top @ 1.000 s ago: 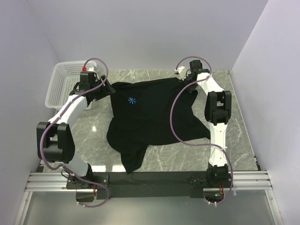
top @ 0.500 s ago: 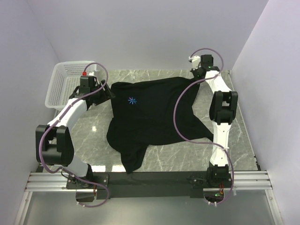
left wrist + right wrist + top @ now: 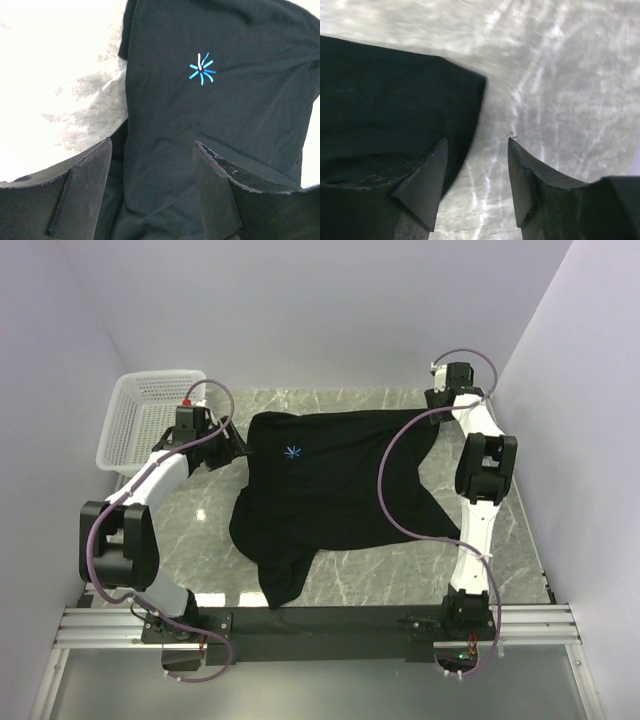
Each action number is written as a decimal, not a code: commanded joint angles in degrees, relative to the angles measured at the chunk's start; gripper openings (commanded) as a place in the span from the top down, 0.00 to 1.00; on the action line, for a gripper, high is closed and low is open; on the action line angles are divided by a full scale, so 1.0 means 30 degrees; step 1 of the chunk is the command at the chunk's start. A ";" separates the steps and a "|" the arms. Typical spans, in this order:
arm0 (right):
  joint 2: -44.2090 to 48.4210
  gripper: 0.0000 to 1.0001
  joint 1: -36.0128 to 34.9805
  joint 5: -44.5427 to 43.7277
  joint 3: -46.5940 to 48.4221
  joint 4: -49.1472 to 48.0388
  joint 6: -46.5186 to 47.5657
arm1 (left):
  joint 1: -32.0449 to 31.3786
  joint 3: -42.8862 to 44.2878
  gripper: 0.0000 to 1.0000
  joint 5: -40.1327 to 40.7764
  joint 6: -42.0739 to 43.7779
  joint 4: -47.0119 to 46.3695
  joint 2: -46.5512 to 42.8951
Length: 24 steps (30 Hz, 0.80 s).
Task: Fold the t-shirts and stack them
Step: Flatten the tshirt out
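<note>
Step, I reckon: flattening shirt point(image 3: 330, 480) | left gripper point(image 3: 151, 142), right gripper point(image 3: 477, 141) — fingers apart, empty | next: I pinch its edges, fold.

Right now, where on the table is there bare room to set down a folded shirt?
Best is the marble strip between the black t-shirt and its near hem and the front rail. A smaller patch lies between the left arm and the t-shirt. The far left is crowded: white mesh basket and that arm.
</note>
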<state>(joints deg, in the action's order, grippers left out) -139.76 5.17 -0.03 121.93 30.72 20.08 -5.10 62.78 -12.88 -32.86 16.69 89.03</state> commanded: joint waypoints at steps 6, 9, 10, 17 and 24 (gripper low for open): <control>0.3136 0.39 0.1060 0.2776 -0.0649 -0.0252 -0.0457 | -0.0671 -0.0303 0.29 0.0191 -0.0237 -0.0350 0.0175; 0.5361 0.39 0.0944 0.7758 -0.2989 0.1794 0.2578 | -0.1373 -0.0215 0.29 0.1363 -0.0266 0.0032 0.0614; 0.6527 0.39 0.0711 1.0994 -0.4447 0.3628 0.3697 | -0.1839 -0.0186 0.30 0.2264 -0.0267 0.0410 0.0818; 1.1779 0.40 0.0091 0.9739 -1.3500 0.4552 0.5789 | -0.3482 -0.0858 0.29 0.5756 -0.0588 0.1439 0.0383; 1.5031 0.40 0.2231 0.6400 -1.8549 0.4204 0.5349 | -0.3573 -0.2031 0.28 0.6433 -0.0764 0.2433 -0.0235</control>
<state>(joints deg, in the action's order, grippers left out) -99.04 9.67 24.43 69.54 42.72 35.11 -15.88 57.19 3.20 -34.15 22.13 91.00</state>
